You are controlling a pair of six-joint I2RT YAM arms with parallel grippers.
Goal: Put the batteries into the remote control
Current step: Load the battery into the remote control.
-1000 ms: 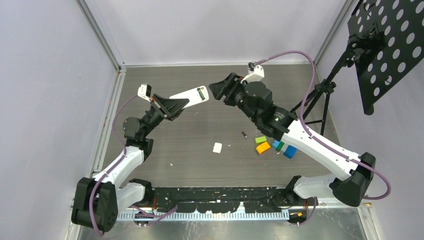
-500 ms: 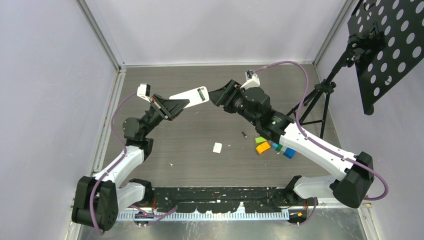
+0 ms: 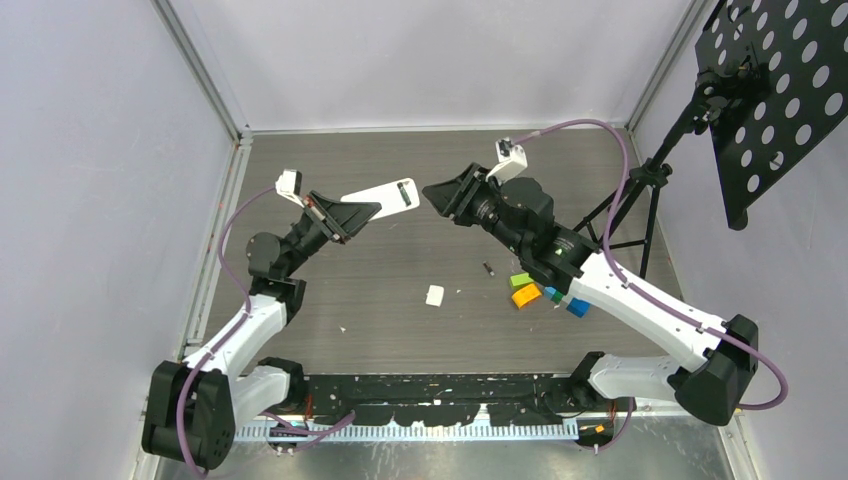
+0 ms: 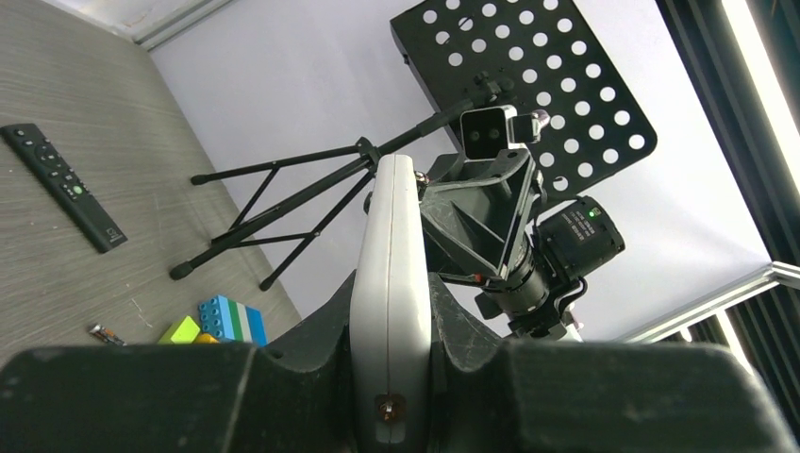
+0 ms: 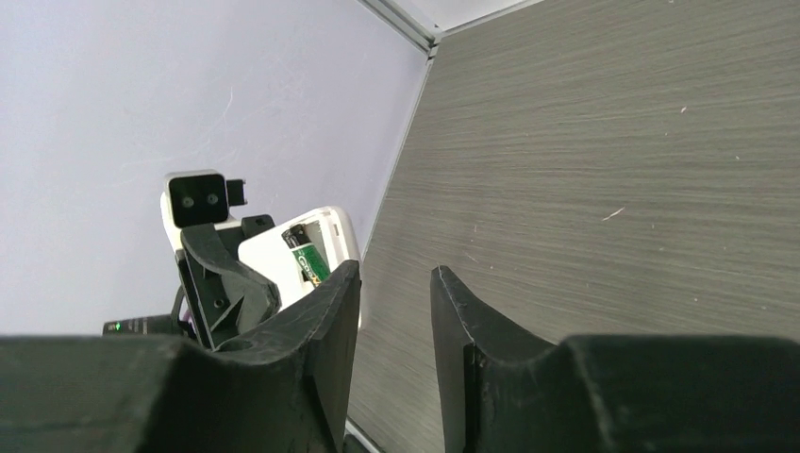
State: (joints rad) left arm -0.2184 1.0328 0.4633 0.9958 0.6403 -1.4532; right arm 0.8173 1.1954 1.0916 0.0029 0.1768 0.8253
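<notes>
The left gripper (image 4: 391,330) is clamped tight on the long edges of the white remote (image 4: 392,236), which it holds up off the table (image 3: 300,160), open end pointing at the other arm. The right gripper (image 5: 396,311) stands just off that end, its jaws part open with only bare table showing through the gap; it holds nothing.

Counted: two batteries in sight. One, the loaded battery (image 5: 309,260), green and black, sits in the white remote's open compartment. The other, the loose battery (image 3: 489,268), lies dark on the table near the middle, just left of the blocks (image 3: 526,294). There are two remotes, the white one and a black remote (image 4: 61,184) lying flat on the table, seen only from the left wrist. One small white piece (image 3: 435,295) lies well left of the loose battery. The blocks are green, orange and blue; the right arm covers part of them, so I give no sure count. One perforated black stand (image 3: 775,90) rises at the far right.

Against a second ago, the right gripper's jaws have narrowed and it has backed slightly off the white remote's end, the arm swinging a little rightward. From above, the compartment still shows a dark green streak, as it did before.

The loaded battery bears pale print, and the black remote a small pale mark at one end; neither can be read
</notes>
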